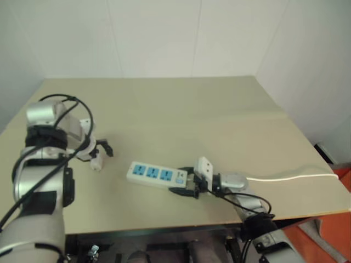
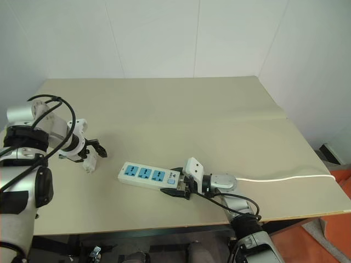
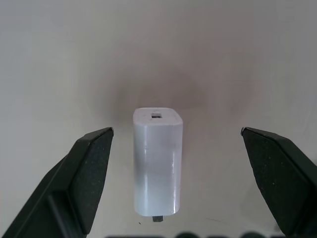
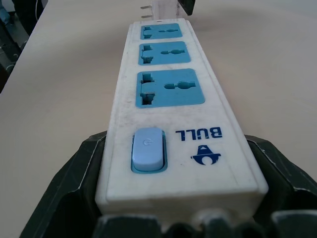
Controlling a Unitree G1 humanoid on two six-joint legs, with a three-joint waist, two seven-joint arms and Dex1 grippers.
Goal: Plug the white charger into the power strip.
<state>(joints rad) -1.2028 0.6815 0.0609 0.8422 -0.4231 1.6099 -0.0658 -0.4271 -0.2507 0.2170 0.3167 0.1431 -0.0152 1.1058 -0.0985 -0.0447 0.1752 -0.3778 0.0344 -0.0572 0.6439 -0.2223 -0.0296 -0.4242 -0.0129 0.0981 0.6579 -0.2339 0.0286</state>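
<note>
The white charger (image 3: 157,166) lies on the beige table, to the left of the power strip's far end. My left gripper (image 3: 177,130) points down over it, open, one black finger (image 3: 84,183) on each side and neither touching it. The power strip (image 1: 155,174), a white bar with three blue sockets, lies flat near the table's front edge. My right gripper (image 1: 189,185) is shut on the strip's switch end, and the blue switch (image 4: 147,148) sits between its fingers. The charger (image 1: 96,163) is a short gap away from the strip.
The strip's thin white cord (image 1: 290,176) runs right across the table (image 1: 219,120) toward its right edge. Pale walls close off the back and right. Black cables loop around both arms. The table's front edge is just behind the right gripper.
</note>
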